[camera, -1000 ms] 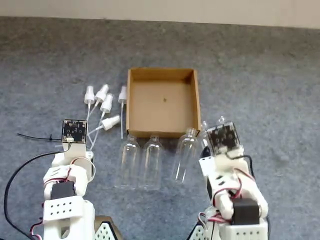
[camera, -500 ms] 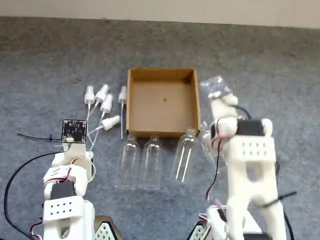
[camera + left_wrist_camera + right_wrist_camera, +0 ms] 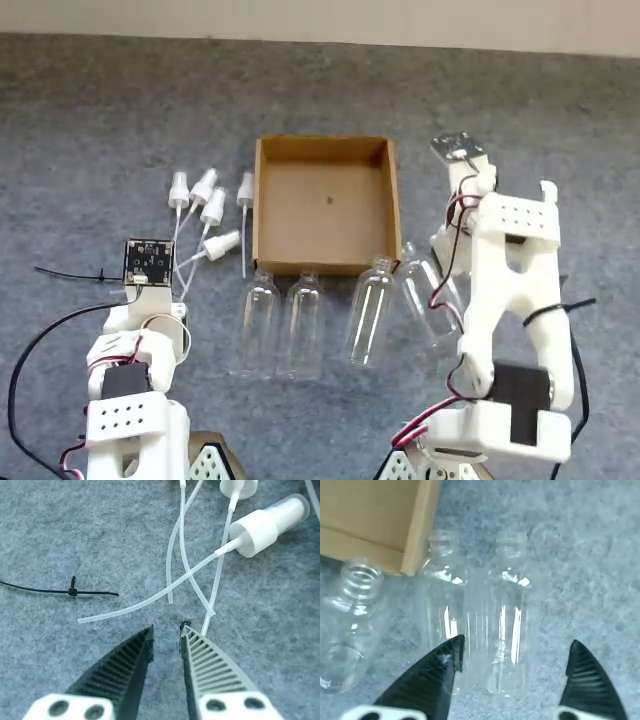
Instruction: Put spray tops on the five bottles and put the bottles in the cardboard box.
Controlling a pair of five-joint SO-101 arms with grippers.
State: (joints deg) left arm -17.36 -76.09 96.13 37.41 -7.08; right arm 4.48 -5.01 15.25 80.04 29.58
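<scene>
bottles: clear plastic, uncapped, lying on their sides
spray tops: white heads, thin translucent tubes
left gripper: jaws slightly apart, empty
right gripper: jaws wide apart, empty

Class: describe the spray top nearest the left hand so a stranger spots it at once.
Find the cardboard box. Left of it lie white spray tops. The spray top at their near end alone lies crosswise, head toward the box.

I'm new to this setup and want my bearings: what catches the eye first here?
An open cardboard box sits mid-table, with clear uncapped bottles lying in a row along its near side and white spray tops scattered to its left. The right gripper hangs open above two of the bottles.
</scene>
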